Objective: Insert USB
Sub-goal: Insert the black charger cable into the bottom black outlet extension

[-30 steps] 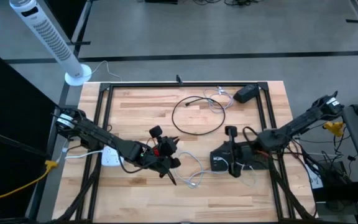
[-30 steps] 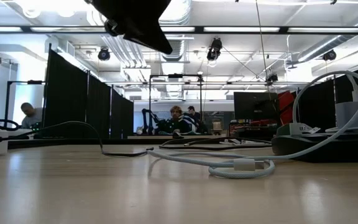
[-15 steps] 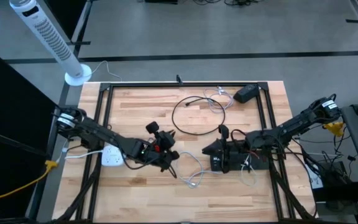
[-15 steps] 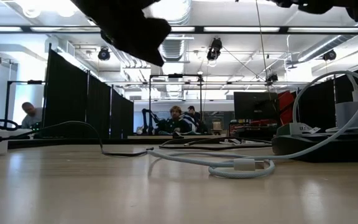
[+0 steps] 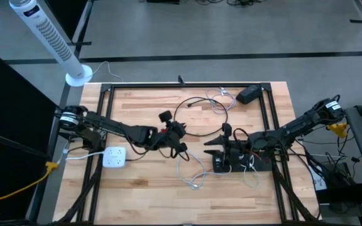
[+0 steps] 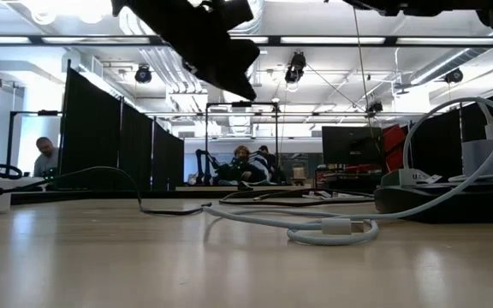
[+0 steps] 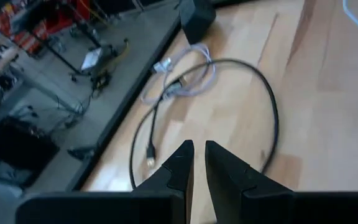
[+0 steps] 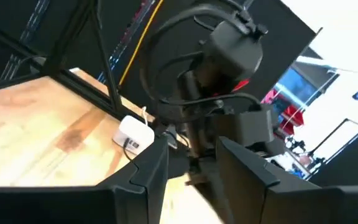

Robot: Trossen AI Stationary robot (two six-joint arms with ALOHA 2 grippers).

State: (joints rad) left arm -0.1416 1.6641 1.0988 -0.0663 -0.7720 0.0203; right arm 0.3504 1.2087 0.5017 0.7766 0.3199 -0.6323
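Our left gripper (image 5: 182, 139) hangs mid-frame in the high view, fingers (image 7: 185, 163) narrow with nothing between them. The right gripper (image 5: 217, 143) sits just right of centre by the dark hub (image 5: 228, 163), fingers (image 8: 148, 165) parted and empty. The white USB cable (image 5: 192, 172) lies on the counter (image 5: 143, 198) below centre, its plug (image 6: 336, 228) resting flat, gripped by neither arm. We judge it best to take the plug squarely behind its tip and align it with the port before pushing.
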